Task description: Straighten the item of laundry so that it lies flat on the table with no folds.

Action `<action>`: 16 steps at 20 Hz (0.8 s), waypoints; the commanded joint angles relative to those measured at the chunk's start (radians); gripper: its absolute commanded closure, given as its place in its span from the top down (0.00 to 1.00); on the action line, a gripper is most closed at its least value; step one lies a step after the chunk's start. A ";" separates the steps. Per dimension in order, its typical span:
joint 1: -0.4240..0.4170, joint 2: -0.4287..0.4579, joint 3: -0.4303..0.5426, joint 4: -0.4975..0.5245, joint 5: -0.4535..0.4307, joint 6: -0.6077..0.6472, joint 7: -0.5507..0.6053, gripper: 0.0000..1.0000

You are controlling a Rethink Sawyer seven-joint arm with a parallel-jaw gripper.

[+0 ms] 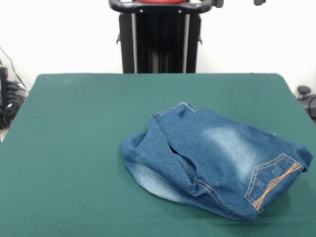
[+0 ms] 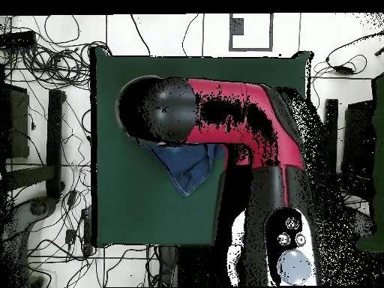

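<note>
One pair of jeans is bunched up in folds on the table, near one long edge and toward a corner, so flattening is not yet done. The gripper is seen above, open and holding nothing.

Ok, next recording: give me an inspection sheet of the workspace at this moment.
Surface: table with a dark green cloth top, bare around the garment.
Job's things: jeans crumpled in a folded heap, not flat; one orange-stitched back pocket faces up. Overhead, only part of the denim shows below the arm.
Clutter: nothing seen on the table.
Gripper: open and empty above the jeans; overhead, the red and black arm reaches across the table and covers most of the jeans.
Cables: many loose cables on the floor beside the table; none seen on the cloth.
Surroundings: robot pedestal behind the table, white wall, dark gear at the sides.
</note>
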 commanded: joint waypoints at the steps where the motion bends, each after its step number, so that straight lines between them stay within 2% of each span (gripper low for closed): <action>1: 0.052 0.050 -0.035 0.209 -0.021 -0.067 0.201 1.00; 6: 0.049 -0.007 -0.039 0.331 -0.005 -0.271 0.197 1.00; 12: 0.064 -0.028 -0.062 0.339 0.005 -0.260 0.201 1.00; 16: 0.063 -0.012 -0.063 0.347 0.003 -0.311 0.199 1.00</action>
